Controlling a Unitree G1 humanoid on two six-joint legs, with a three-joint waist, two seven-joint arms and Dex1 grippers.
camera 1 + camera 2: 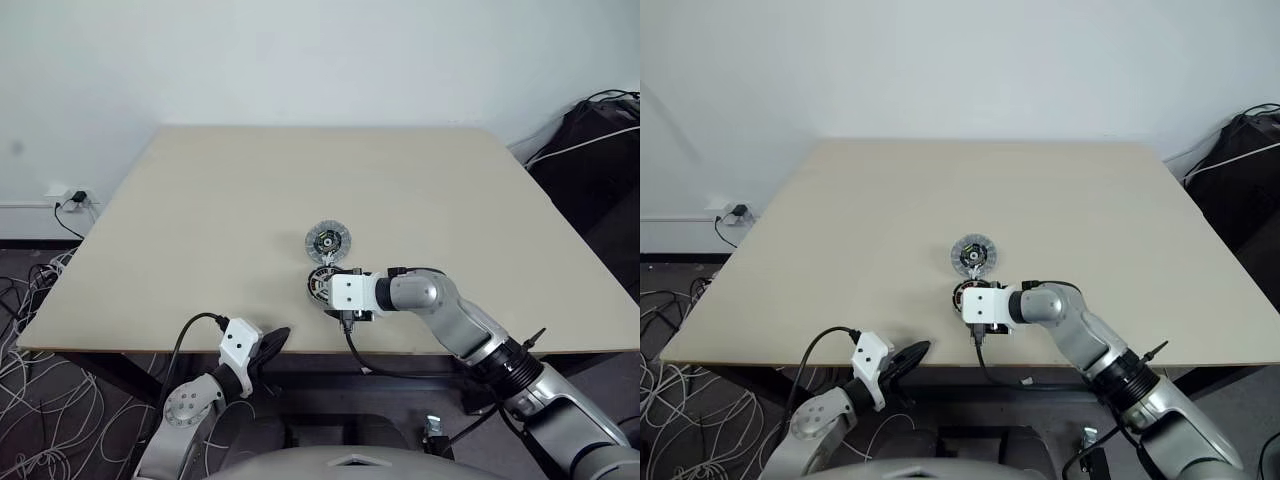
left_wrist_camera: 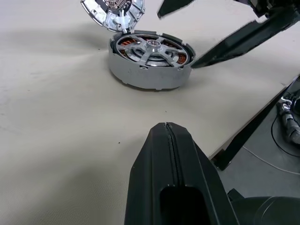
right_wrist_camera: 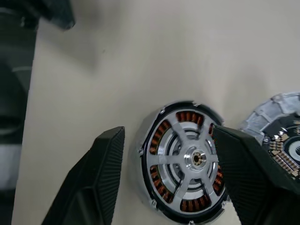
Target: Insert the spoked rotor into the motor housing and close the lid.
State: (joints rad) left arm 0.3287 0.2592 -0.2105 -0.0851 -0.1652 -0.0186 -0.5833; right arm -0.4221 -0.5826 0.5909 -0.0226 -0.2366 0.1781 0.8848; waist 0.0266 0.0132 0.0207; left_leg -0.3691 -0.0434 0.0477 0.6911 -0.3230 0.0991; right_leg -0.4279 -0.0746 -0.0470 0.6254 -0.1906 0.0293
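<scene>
On the beige surface (image 1: 200, 200), near its front edge, the motor housing (image 3: 185, 161) is sitting flat with the spoked rotor (image 3: 197, 158) lying inside it; the silver spokes and small hub are facing up, and the copper-brown windings are showing through the gaps between the spokes. Just behind the housing, farther from the robot, the lid (image 1: 327, 241) is resting on the surface with its green-and-black centre facing up. In the left wrist view the lid's (image 2: 112, 11) edge is sitting so close to the housing's (image 2: 150, 61) rim that I cannot tell whether the two are touching.

The right claw (image 3: 168, 178) is hanging over the housing with its two black fingers spread wide apart, one on each side of the round body and gripping nothing. In the right wrist view one finger (image 3: 93, 183) is standing clear of the rim, while the other is overlapping the housing's edge on the lid side. From the head camera, the right arm's white wrist block is covering part of the housing.

The left claw (image 1: 272, 343) is hovering at the front edge of the surface, well apart from the parts, with its fingers (image 2: 173, 178) pressed together and empty.
</scene>
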